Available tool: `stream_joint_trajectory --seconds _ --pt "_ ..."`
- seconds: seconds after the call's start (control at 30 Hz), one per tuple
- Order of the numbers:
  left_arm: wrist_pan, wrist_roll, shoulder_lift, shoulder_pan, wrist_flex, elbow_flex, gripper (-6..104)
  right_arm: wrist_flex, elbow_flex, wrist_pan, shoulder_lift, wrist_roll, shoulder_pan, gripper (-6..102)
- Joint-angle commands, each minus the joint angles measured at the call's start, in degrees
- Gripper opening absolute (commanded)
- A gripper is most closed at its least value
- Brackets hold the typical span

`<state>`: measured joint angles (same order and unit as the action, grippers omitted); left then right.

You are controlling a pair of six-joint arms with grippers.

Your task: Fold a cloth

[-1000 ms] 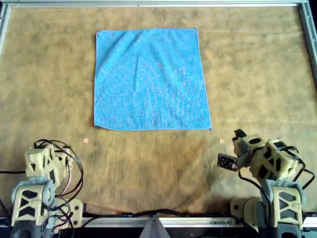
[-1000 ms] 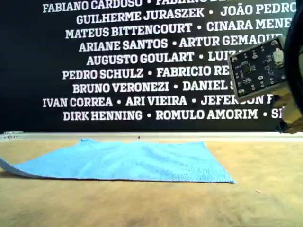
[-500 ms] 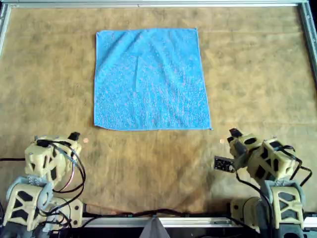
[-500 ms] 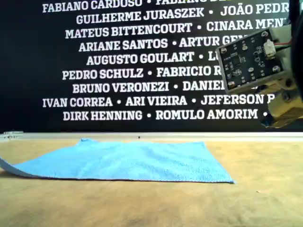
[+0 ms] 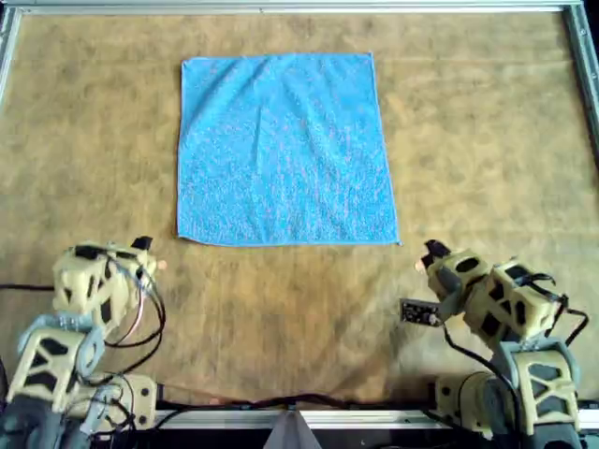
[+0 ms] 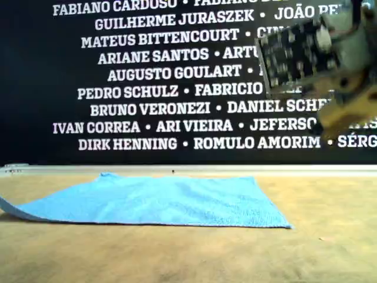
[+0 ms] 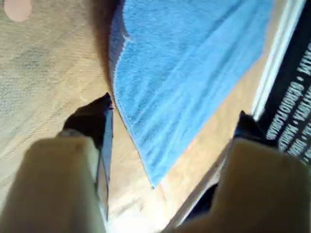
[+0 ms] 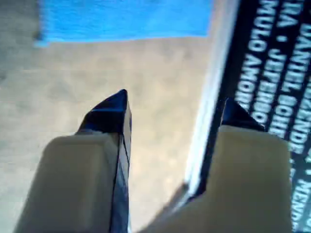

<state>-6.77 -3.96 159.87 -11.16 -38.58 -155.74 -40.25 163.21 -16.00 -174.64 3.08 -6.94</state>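
Lying flat mid-table in the overhead view, the soft sky-blue square microfibre cloth (image 5: 285,148) looked light, floppy and best pinched at its near corners, while left gripper (image 7: 172,121) and right gripper (image 8: 172,109) gaped wide, empty.

Cloth (image 5: 285,150): lies spread flat on the table (image 5: 487,122), nothing on top; open from above
Table around cloth: bare on all four sides in the overhead view
Near edge of cloth: bare strip between it and both grippers
Left gripper (image 7: 172,119): jaws spread, nothing between them
Right gripper (image 8: 172,109): jaws spread, nothing between them
Far side: rail (image 5: 281,7) and lettered wall (image 6: 147,76) close off the table
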Motion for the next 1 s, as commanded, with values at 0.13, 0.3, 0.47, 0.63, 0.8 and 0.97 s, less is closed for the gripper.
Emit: stream_joint_trajectory --seconds 0.13,0.3,0.47,0.63,0.8,0.97 --pt "-0.4 0.2 -27.7 -1.5 1.9 18.3 90 3.3 -16.1 -0.3 27.9 -1.32 0.1 76" --pt "-0.4 0.2 -43.7 -5.2 1.9 25.4 90 3.3 -27.6 -0.3 53.3 -1.49 -0.3 76" --pt "-0.3 0.2 -54.1 -7.0 1.9 33.3 90 3.3 -36.0 -0.3 69.8 -1.49 -3.3 76" --pt "0.5 0.0 -63.3 -6.3 1.9 42.3 90 3.3 -42.4 -0.3 78.6 -1.58 -4.7 76" --pt "0.6 -0.3 -70.9 -6.3 1.9 48.7 90 3.3 -47.9 -0.3 85.8 -1.58 -4.7 76" --pt "0.6 -0.2 -74.9 -6.3 1.9 51.5 90 3.3 -53.3 -0.3 91.2 -1.58 -4.7 76"
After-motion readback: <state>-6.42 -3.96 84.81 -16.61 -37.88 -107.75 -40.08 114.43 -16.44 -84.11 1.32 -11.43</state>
